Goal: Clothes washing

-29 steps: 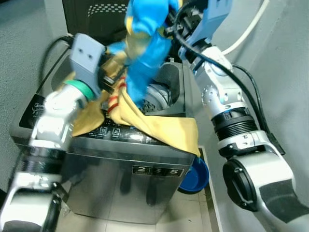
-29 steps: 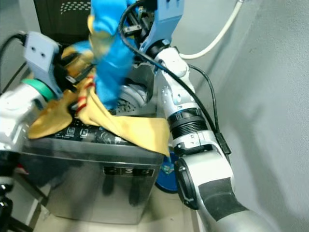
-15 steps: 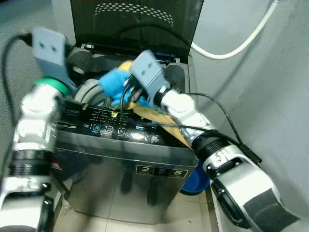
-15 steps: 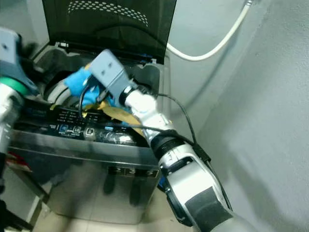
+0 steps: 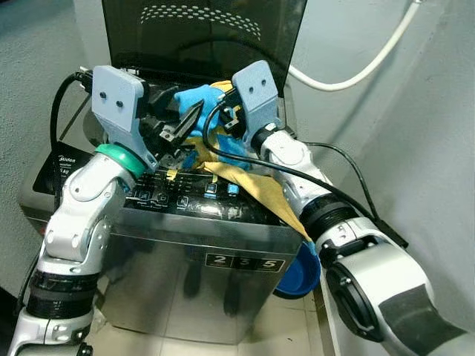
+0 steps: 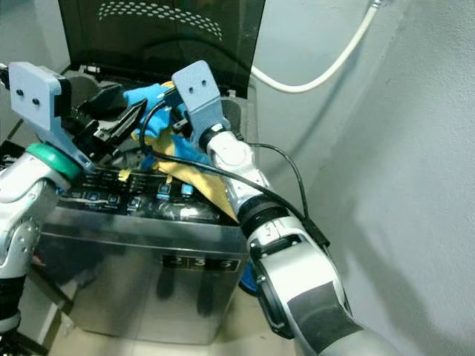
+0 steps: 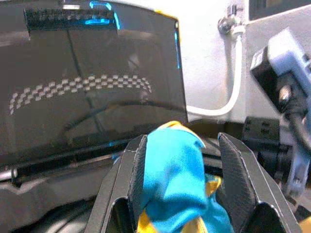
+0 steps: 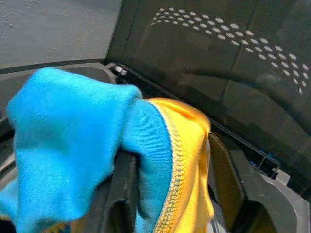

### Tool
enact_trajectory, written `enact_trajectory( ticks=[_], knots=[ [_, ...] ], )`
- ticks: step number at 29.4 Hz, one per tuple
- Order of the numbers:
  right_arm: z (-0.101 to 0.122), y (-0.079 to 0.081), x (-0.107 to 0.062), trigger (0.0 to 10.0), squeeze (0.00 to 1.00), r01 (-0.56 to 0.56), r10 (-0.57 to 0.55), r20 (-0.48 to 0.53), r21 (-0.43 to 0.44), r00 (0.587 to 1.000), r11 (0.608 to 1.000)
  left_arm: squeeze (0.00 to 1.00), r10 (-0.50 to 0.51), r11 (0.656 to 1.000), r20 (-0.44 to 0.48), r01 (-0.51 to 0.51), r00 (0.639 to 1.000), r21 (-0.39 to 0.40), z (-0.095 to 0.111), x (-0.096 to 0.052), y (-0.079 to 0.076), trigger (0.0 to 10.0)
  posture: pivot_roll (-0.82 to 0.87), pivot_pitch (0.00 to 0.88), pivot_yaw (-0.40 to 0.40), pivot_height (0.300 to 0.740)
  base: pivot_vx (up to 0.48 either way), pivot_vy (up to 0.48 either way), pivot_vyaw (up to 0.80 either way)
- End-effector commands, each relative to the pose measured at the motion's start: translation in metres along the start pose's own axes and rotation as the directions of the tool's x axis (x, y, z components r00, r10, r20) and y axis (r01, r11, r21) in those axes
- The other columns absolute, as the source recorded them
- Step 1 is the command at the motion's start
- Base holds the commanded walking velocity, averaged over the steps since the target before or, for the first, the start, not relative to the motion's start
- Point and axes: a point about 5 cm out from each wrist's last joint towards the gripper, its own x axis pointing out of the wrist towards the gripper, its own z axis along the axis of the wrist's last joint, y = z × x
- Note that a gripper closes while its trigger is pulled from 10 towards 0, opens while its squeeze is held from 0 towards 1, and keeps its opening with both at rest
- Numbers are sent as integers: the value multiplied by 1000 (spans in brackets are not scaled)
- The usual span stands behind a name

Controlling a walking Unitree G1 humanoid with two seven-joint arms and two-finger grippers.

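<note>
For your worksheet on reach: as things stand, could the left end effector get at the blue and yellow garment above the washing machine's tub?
Probably yes. The left end effector already has its fingers either side of the blue and yellow garment, with nothing between; the machine's lid stands open.

Home laundry corner: top-loading washing machine [image 5: 185, 245], wall hose [image 5: 371, 59].
</note>
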Motion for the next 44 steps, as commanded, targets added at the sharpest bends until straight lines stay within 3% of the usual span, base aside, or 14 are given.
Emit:
enact_trajectory(
  ticks=[1,8,9,15,16,20,22,24,26,29,34,39,42,44],
  knots=[
    [14,-11,-1,10000,1000,-33,35,64,-41,997,999,0,-1,1000,-13,1,1000,-25,0,-5,-3,10000,106,72,-54,740,0,0,0],
    [-8,-1,-11,10000,1000,-271,259,-93,-151,961,951,0,0,999,-24,-1,1000,-32,0,-5,-4,10000,95,76,-45,740,0,0,0],
    [-10,-3,-13,10000,0,-278,261,-111,-186,959,942,0,-3,999,-26,2,1000,-37,0,-4,-5,10000,91,79,-43,740,0,0,0],
    [-9,-18,-17,10000,0,-231,212,-109,-207,971,951,0,-37,997,-62,32,997,-76,-9,1,-9,10000,98,86,-46,740,0,0,0],
    [0,-26,-17,10000,0,-166,164,-26,-127,986,978,0,-52,995,-92,44,994,-94,-16,5,-9,10000,100,95,-48,740,0,0,0],
    [9,-33,-18,10000,0,-111,113,63,-35,992,993,0,-61,994,-117,49,991,-102,-21,8,-8,10000,100,95,-48,740,0,0,0],
    [24,-50,-26,10000,0,0,-22,211,104,977,995,0,-113,988,-184,91,976,-122,-30,15,-10,10000,85,112,-36,740,0,0,0],
    [24,-50,-26,10000,0,0,-22,211,104,977,995,0,-113,988,-184,91,976,-122,-30,15,-10,10000,85,112,-36,740,0,0,0],
    [29,-72,-41,10000,0,143,-197,282,201,939,969,0,-223,966,-234,182,946,-185,-37,26,-16,10000,66,122,-20,740,0,0,0],
    [26,-81,-51,10000,0,210,-267,290,212,919,954,0,-289,944,-244,234,926,-232,-39,36,-19,10000,53,128,-8,740,0,0,0],
    [23,-89,-65,10000,0,280,-339,288,225,896,933,0,-361,908,-276,268,891,-322,-47,54,-22,10000,37,134,9,740,0,0,0],
    [21,-88,-68,10000,0,287,-345,287,226,894,931,0,-417,877,-304,290,857,-384,-53,58,-27,10000,31,138,18,740,0,0,0],
    [22,-84,-71,10000,0,289,-352,289,239,890,927,0,-562,788,-300,389,770,-477,-56,56,-36,10000,30,141,30,740,0,0,0],
    [23,-83,-72,10000,0,291,-357,289,246,888,924,0,-600,768,-312,422,737,-482,-58,54,-37,10000,32,142,31,740,0,0,0]
  ],
)
